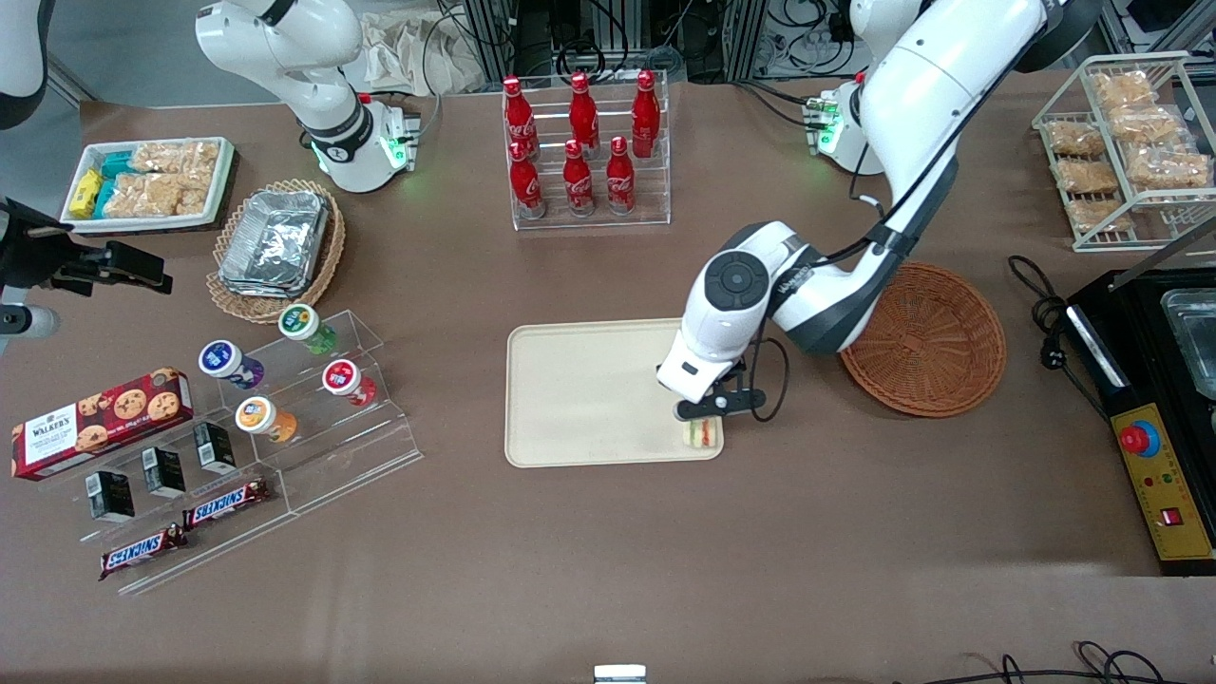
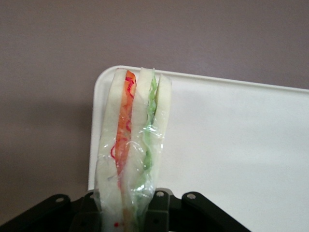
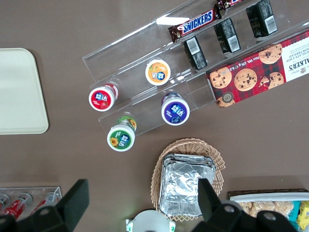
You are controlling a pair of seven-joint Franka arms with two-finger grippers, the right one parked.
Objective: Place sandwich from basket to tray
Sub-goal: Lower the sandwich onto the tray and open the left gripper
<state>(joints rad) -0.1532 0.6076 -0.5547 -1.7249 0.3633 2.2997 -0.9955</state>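
Claw point(image 1: 703, 425) pinching sandwich point(image 2: 133, 145) upright over the tray point(image 1: 579, 394) corner; I'm holding low so it lands inside.

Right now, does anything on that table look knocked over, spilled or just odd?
Nothing stands out. The gripper is shut on the wrapped sandwich at a corner of the tray, nearer the front camera than the wicker basket, which holds nothing. The bottles stand upright.
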